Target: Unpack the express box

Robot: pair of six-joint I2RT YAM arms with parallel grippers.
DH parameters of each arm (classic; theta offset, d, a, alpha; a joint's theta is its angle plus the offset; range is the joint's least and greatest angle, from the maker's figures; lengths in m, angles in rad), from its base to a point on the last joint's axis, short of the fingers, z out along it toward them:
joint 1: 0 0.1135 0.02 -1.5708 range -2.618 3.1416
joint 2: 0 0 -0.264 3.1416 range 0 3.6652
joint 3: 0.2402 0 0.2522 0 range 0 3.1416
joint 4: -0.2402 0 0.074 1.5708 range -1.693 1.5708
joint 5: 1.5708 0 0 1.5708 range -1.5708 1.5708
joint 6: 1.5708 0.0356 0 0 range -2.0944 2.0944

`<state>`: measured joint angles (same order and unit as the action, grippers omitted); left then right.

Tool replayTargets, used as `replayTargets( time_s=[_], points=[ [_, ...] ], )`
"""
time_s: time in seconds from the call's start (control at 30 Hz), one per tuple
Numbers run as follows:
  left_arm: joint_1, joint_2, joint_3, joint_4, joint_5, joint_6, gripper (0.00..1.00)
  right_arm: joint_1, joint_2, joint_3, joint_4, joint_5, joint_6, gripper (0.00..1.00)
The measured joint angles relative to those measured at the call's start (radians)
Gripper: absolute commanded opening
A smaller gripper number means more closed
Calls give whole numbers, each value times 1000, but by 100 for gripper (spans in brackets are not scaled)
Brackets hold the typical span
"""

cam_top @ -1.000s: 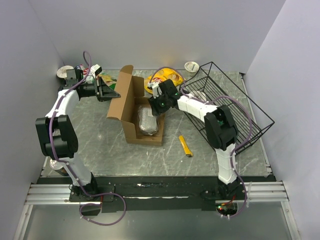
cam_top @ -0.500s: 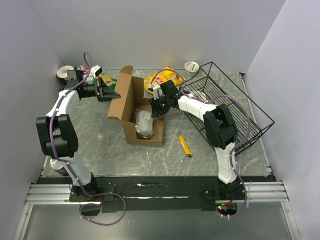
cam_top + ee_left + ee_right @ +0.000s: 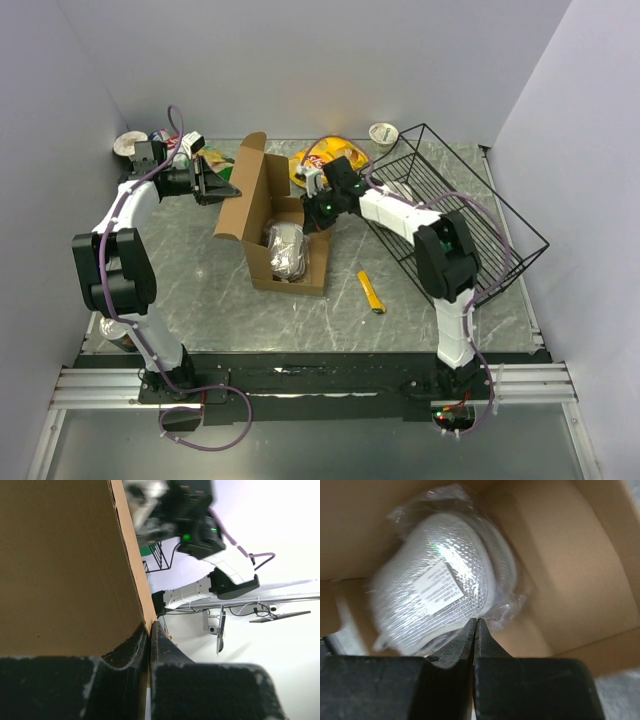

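Grey marbled table [image 3: 220,300] carries the express box [image 3: 290,280] at its middle, with its lid [image 3: 248,190] upright and a film-wrapped white packet [image 3: 440,585] lying inside. At the box's ten o'clock the left gripper [image 3: 149,627] is clamped on the lid's edge, while the right gripper [image 3: 476,622], reaching in from one o'clock, has just gone from half apart to fingers pressed together at the packet's film fringe. Whether any film is caught cannot be told.
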<state>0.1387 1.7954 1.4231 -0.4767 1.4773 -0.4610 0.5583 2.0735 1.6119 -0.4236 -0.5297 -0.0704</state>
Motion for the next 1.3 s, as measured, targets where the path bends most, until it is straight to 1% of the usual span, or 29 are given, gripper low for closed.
replayTargets(
  time_s=[0.07,0.27,0.37,0.47,0.53,0.63,0.8,0.93,1.03,1.13,1.17,1.2,1.23,1.3],
  points=[
    [4,0,0,-4,0,4,7,2,-47,0,-12,-13,7,0],
    [37,-1,-2,-41,-8,43,9,16,-266,0,-13,-50,10,0],
    [72,-6,-7,-93,-24,102,12,16,-377,0,-18,-57,5,0],
    [111,-24,-8,-177,-64,184,14,11,-453,0,-27,-57,-11,0],
    [136,-42,-7,-227,-97,235,14,4,-481,0,-43,-57,-27,0],
    [167,-72,-5,-310,-191,336,16,-9,-512,-8,-68,-52,-55,0],
    [201,-80,17,-443,-340,494,15,-28,-587,-120,-80,-34,-77,0],
    [239,-80,76,-561,-420,609,11,-47,-609,-198,-90,-32,-78,0],
    [267,-80,122,-644,-460,687,6,-60,-609,-233,-100,-31,-80,0],
    [299,-80,151,-715,-489,754,5,-66,-609,-245,-109,-31,-80,0],
    [310,-80,154,-734,-497,774,5,-66,-609,-245,-109,-31,-80,7],
    [320,-80,156,-751,-501,792,5,-67,-609,-245,-107,-32,-80,17],
    [330,-80,156,-769,-507,808,6,-67,-608,-245,-105,-34,-81,37],
    [344,-80,156,-795,-510,830,6,-66,-594,-243,-91,-42,-79,48]
  ],
)
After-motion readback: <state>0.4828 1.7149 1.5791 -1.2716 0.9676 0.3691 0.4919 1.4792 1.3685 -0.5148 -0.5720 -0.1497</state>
